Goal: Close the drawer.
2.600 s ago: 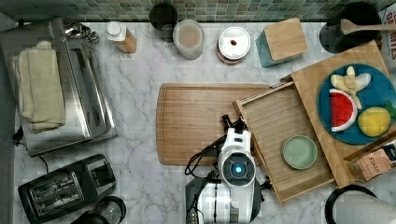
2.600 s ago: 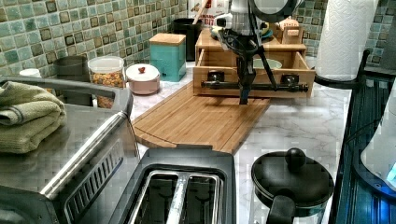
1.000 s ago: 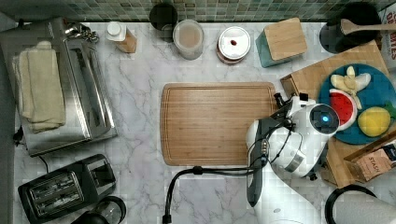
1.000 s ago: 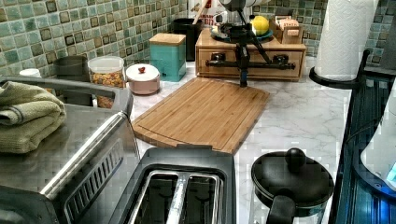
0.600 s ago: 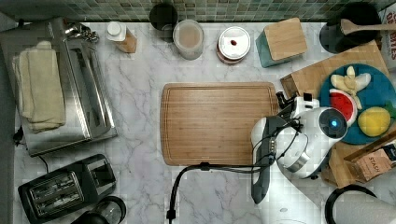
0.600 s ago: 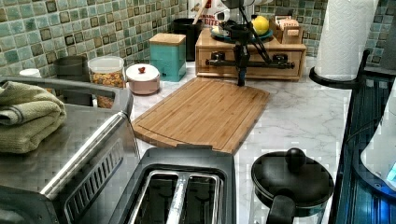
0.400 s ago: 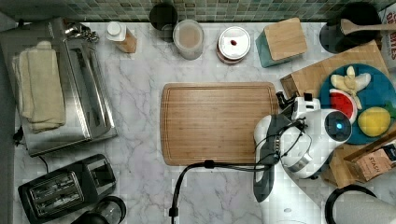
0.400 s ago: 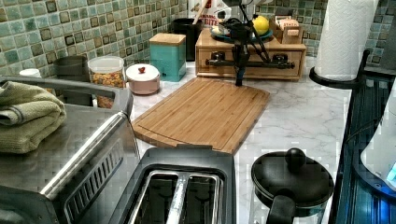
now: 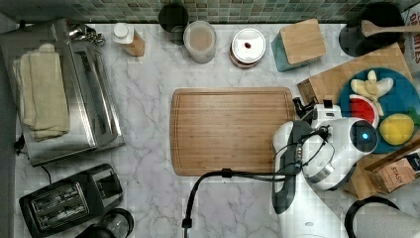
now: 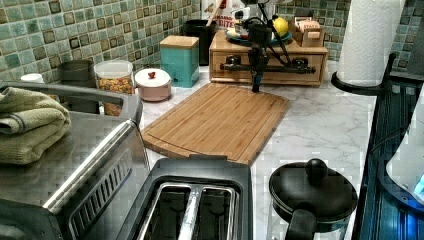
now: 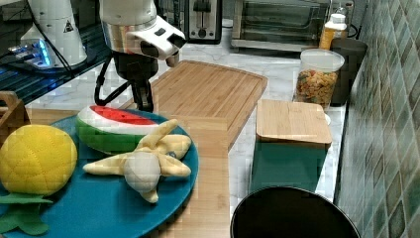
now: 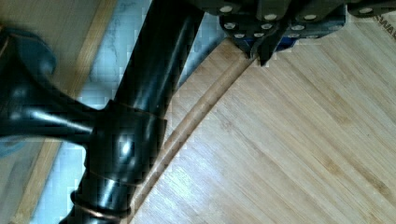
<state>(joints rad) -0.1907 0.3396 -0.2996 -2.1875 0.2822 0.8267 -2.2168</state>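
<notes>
Left view | 1 drawer (image 10: 270,67) shut | 1 end effector (image 10: 256,87) closed, empty | 1 cutting board (image 10: 220,117)

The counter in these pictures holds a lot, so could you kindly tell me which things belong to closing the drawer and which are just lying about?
Part of the job:
- drawer, pushed flush into its wooden box
- gripper, hanging in front of the drawer

Just lying about:
- cutting board
- toaster
- teal canister
- fruit plate
- paper towel roll
</notes>
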